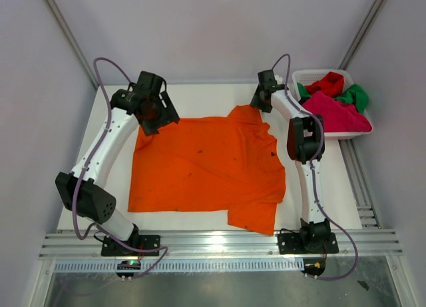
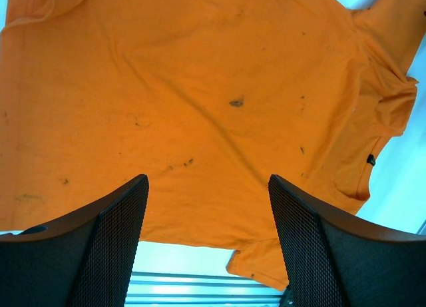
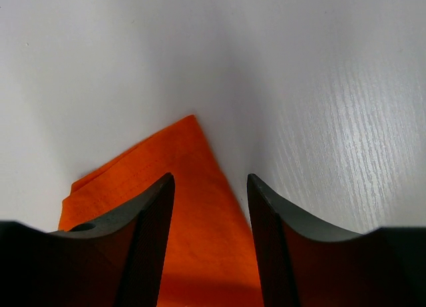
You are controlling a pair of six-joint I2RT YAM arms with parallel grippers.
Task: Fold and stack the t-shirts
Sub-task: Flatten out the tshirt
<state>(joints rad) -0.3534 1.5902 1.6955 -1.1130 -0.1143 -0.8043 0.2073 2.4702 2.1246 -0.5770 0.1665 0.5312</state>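
Observation:
A bright orange t-shirt point(image 1: 203, 167) lies spread flat on the white table, with small dark spots on it. It fills the left wrist view point(image 2: 200, 87). My left gripper point(image 1: 154, 112) hovers open above the shirt's far left corner, holding nothing. My right gripper point(image 1: 261, 102) is open at the shirt's far right sleeve corner point(image 3: 193, 187), its jaws astride the cloth tip, close to the table. A magenta-pink shirt point(image 1: 336, 114), a red shirt point(image 1: 327, 84) and a green shirt point(image 1: 356, 95) lie bunched in the basket.
A white lattice basket point(image 1: 301, 76) stands at the far right of the table. A metal rail point(image 1: 219, 244) runs along the near edge. Grey walls close in the left, far and right sides.

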